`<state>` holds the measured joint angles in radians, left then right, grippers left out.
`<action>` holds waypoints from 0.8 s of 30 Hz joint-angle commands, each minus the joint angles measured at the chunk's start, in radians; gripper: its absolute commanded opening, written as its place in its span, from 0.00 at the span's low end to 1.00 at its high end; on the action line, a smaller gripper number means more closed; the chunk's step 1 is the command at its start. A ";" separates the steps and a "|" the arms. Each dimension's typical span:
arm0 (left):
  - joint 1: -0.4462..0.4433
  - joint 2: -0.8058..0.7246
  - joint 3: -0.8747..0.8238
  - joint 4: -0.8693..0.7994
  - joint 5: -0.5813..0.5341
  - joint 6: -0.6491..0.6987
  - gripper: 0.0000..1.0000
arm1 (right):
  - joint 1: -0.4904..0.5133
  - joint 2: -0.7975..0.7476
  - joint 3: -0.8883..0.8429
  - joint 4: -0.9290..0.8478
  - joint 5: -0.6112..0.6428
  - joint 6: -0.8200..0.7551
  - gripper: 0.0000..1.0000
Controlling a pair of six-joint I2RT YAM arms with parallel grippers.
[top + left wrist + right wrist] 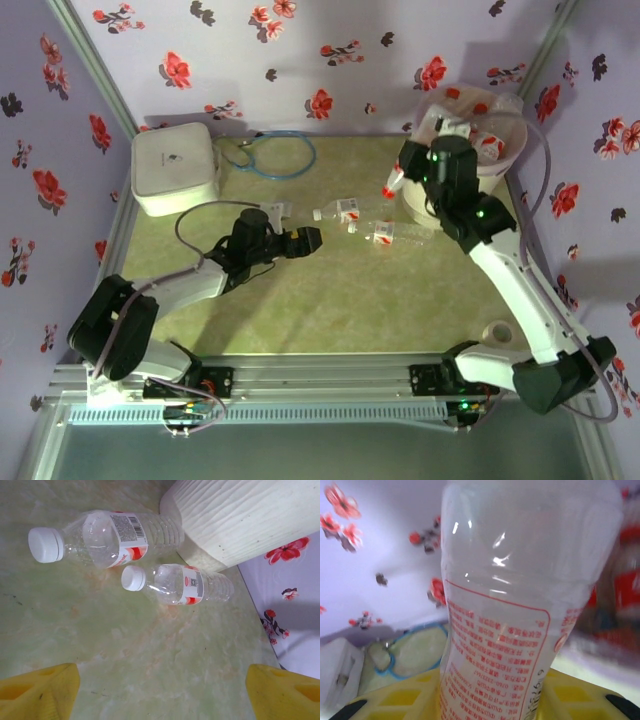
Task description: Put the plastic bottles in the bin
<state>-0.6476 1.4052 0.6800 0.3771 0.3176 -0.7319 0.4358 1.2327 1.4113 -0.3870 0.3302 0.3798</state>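
Note:
Two clear plastic bottles with white caps and red-white labels lie on the green table left of the bin, one (340, 211) (110, 537) farther back than the other (385, 233) (182, 584). My left gripper (310, 240) (162, 695) is low over the table short of them, open, with bare table between its yellow fingers (40, 692). My right gripper (408, 165) (490, 700) is shut on a red-capped bottle (392, 186) (515, 605), held off the table beside the cream-white bin (505, 165) (245, 520). Several bottles (488, 140) lie inside the bin.
A flat white rounded box (175, 168) (337, 675) sits at the back left, with a blue cable loop (275, 155) (415, 650) beside it. Flowered walls close in the back and both sides. Open green table lies in front of the left gripper and across the middle.

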 commanded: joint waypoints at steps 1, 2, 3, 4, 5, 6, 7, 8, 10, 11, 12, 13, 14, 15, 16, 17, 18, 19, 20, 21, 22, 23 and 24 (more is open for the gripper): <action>0.006 -0.083 -0.018 -0.026 -0.012 0.004 0.87 | -0.058 0.087 0.166 0.002 0.088 -0.202 0.42; 0.006 -0.109 -0.028 -0.036 -0.023 0.007 0.87 | -0.093 0.122 0.222 -0.015 0.092 -0.205 0.42; 0.006 -0.129 -0.039 -0.044 -0.036 0.009 0.87 | -0.125 0.161 0.281 -0.043 0.094 -0.204 0.42; 0.006 -0.145 -0.049 -0.048 -0.046 0.010 0.87 | -0.147 0.195 0.325 -0.058 0.106 -0.210 0.42; 0.006 -0.159 -0.058 -0.052 -0.056 0.007 0.87 | -0.168 0.233 0.366 -0.065 0.127 -0.226 0.42; 0.006 -0.175 -0.068 -0.053 -0.063 0.005 0.87 | -0.182 0.272 0.404 -0.070 0.154 -0.246 0.42; 0.006 -0.186 -0.076 -0.053 -0.067 0.003 0.87 | -0.192 0.305 0.434 -0.072 0.171 -0.263 0.42; 0.006 -0.193 -0.081 -0.056 -0.072 0.001 0.87 | -0.201 0.343 0.465 -0.073 0.190 -0.280 0.42; 0.006 -0.206 -0.082 -0.070 -0.074 0.003 0.87 | -0.216 0.411 0.519 -0.072 0.205 -0.306 0.42; 0.006 -0.211 -0.080 -0.080 -0.076 0.006 0.87 | -0.224 0.445 0.546 -0.071 0.218 -0.317 0.43; 0.007 -0.215 -0.078 -0.086 -0.076 0.009 0.87 | -0.234 0.483 0.576 -0.078 0.228 -0.324 0.43; 0.006 -0.221 -0.077 -0.090 -0.076 0.010 0.87 | -0.244 0.515 0.607 -0.097 0.239 -0.325 0.43; 0.006 -0.226 -0.074 -0.096 -0.076 0.013 0.87 | -0.252 0.553 0.649 -0.126 0.251 -0.323 0.43; 0.006 -0.233 -0.074 -0.102 -0.080 0.016 0.87 | -0.260 0.585 0.683 -0.151 0.268 -0.323 0.43; 0.006 -0.237 -0.075 -0.104 -0.081 0.017 0.87 | -0.265 0.609 0.705 -0.170 0.285 -0.323 0.43; 0.006 -0.242 -0.078 -0.107 -0.084 0.018 0.87 | -0.269 0.632 0.723 -0.187 0.305 -0.324 0.43; 0.006 -0.245 -0.079 -0.110 -0.085 0.019 0.87 | -0.273 0.652 0.733 -0.195 0.327 -0.323 0.42; 0.006 -0.247 -0.079 -0.111 -0.088 0.020 0.87 | -0.277 0.663 0.734 -0.199 0.340 -0.324 0.42; 0.006 -0.249 -0.080 -0.113 -0.088 0.021 0.87 | -0.280 0.676 0.737 -0.209 0.347 -0.322 0.42; 0.006 -0.249 -0.082 -0.113 -0.089 0.021 0.87 | -0.287 0.689 0.743 -0.227 0.349 -0.314 0.42; 0.006 -0.249 -0.082 -0.113 -0.088 0.021 0.87 | -0.293 0.700 0.747 -0.242 0.345 -0.305 0.43; 0.006 -0.247 -0.082 -0.113 -0.089 0.021 0.87 | -0.300 0.713 0.753 -0.264 0.333 -0.293 0.42; 0.006 -0.246 -0.083 -0.112 -0.089 0.021 0.87 | -0.309 0.727 0.760 -0.289 0.319 -0.281 0.42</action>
<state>-0.6476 1.1717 0.6052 0.2741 0.2443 -0.7303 0.1455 1.9434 2.1201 -0.6052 0.6151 0.0792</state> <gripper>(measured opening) 0.868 0.426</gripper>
